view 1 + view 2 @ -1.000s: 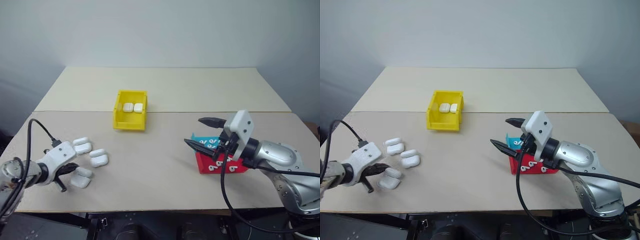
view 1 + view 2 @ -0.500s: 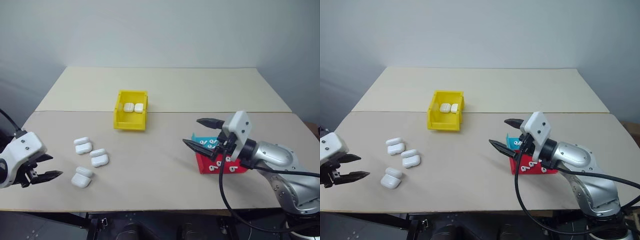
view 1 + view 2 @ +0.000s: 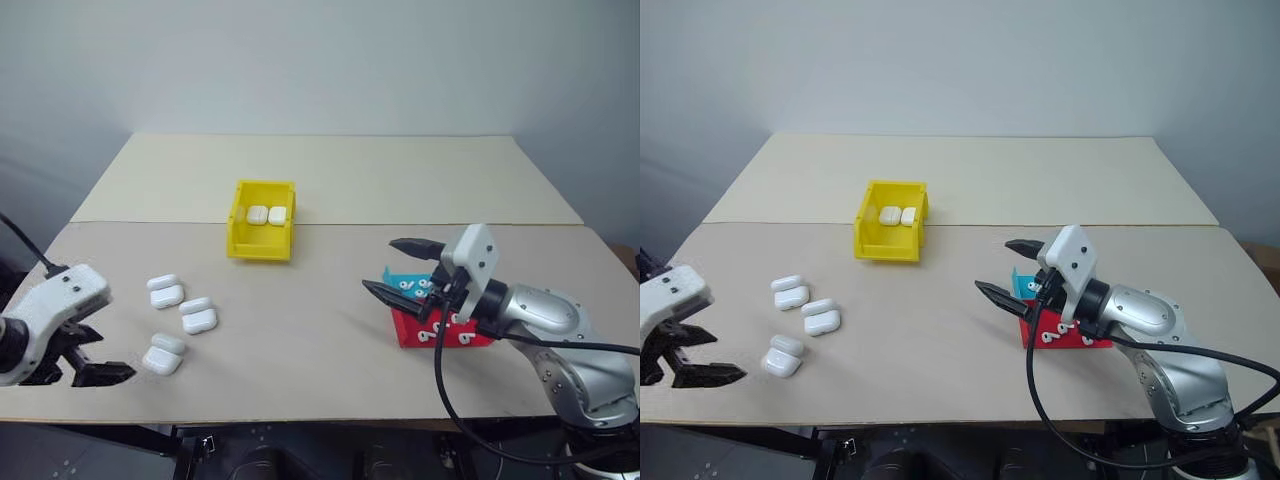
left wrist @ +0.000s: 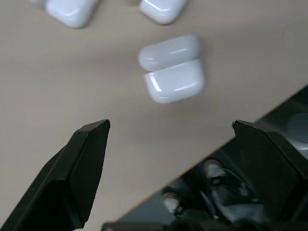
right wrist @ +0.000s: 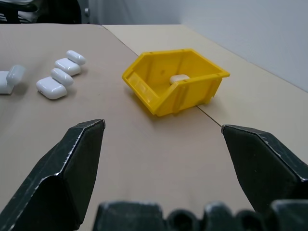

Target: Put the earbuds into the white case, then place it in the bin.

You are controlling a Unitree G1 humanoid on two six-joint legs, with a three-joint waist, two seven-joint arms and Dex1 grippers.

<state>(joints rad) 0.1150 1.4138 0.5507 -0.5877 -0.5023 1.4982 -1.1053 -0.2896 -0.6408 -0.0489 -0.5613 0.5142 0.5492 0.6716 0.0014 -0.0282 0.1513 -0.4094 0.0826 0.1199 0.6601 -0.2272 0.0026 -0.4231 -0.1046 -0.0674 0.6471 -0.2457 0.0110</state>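
Observation:
Three white cases lie with lids open at the table's left: one (image 3: 165, 291), one (image 3: 198, 314), and the nearest (image 3: 163, 354), also seen as the case (image 4: 173, 70). My left gripper (image 3: 105, 355) hangs open and empty just left of that nearest case, above the table's front edge. The yellow bin (image 3: 262, 235) stands mid-table with two closed cases (image 3: 267, 214) inside. Tiny white earbuds (image 3: 440, 328) lie in the red tray (image 3: 470, 338). My right gripper (image 3: 382, 265) is open and empty, held level above the trays and pointing left toward the bin (image 5: 175, 89).
A teal tray (image 3: 400, 280) sits behind the red one, under the right gripper. The table's front edge (image 4: 226, 144) runs close under the left gripper. Bare tabletop lies between the cases and the trays.
The left gripper, shut beside the nearest case a second ago, has opened, lifted and drawn back to the left. That case stays where it was. The right arm has not moved.

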